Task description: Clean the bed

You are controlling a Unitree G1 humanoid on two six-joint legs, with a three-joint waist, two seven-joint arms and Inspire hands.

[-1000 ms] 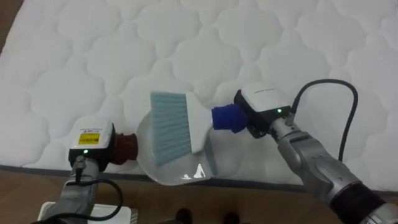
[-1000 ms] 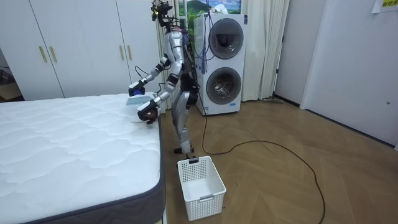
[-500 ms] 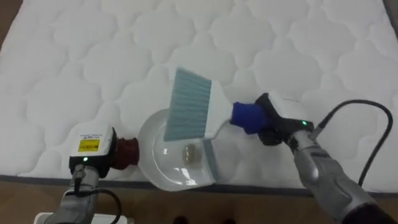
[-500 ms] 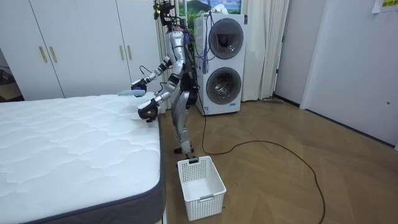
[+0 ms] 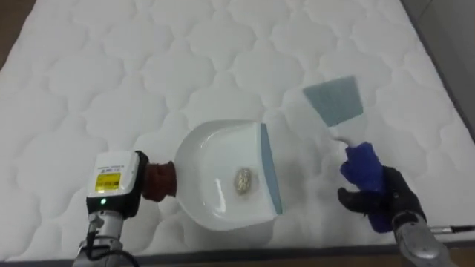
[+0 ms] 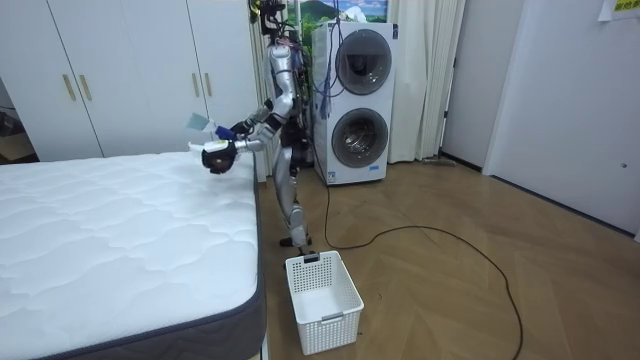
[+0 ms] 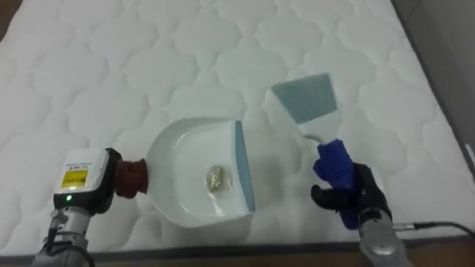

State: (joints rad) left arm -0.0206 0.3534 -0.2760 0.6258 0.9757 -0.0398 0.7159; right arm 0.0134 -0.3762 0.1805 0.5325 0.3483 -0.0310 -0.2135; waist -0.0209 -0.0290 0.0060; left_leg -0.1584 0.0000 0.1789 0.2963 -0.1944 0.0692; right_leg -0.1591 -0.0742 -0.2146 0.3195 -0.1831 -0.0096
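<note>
**Landmark.** White plastic dustpan (image 5: 208, 152) with a pale blue lip and a dark red handle. It lies over the white quilted mattress (image 5: 148, 59) of the bed, close to the edge nearest the robot. It is held up off the quilting. The lip faces the robot's right and the handle its left.

**Item 1.** Small crumpled beige scrap (image 5: 243, 180). It lies inside the dustpan on the pan floor, just short of the blue lip.

**Item 2.** Hand brush with pale blue-grey bristles, a white neck and a blue handle (image 5: 338, 110). It is to the right of the dustpan and apart from it, with bare quilting between the two. The bristle head points away from the robot, beyond the dustpan's far rim. In the room view the brush is raised above the dustpan.

**Item 3.** Right hand (image 5: 386, 202). It is to the right of the dustpan near the mattress edge, with dark fingers curled tight round the brush's blue handle.

**Item 4.** Left hand (image 5: 117, 179). It is at the dustpan's left end, where the red handle runs into it. It is clamped on the handle.

**Item 5.** White slatted plastic laundry basket (image 6: 322, 290). It is well apart from the dustpan, down on the wooden floor (image 6: 450, 290) beside the bed.

**Item 6.** Stacked white washing machines (image 6: 358, 100). They stand beyond the dustpan, behind the standing robot.

**Item 7.** White wardrobe doors (image 6: 120, 70). They are on the wall behind the dustpan, to the room view's left.
</note>
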